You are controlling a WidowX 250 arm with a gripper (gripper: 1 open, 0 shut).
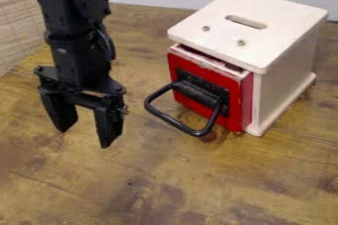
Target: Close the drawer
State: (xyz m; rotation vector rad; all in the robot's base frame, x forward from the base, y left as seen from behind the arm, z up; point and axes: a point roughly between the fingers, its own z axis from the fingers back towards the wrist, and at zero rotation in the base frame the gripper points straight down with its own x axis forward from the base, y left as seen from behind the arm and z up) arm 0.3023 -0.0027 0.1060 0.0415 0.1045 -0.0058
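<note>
The drawer [201, 93] has a red front with a dark recessed panel and sticks out a little from the front of a small cream-white box [251, 34]. Its large black loop handle [181, 111] hangs forward and down toward the table. My gripper [85, 122] hovers to the left of the handle, pointing down, its two black fingers [109, 123] spread apart with nothing between them. It does not touch the handle or the drawer.
The wooden tabletop [199, 185] spreads around the box. A woven mat or blind [19, 22] shows at the far left edge. The box top has a slot [246, 20] and two small screws.
</note>
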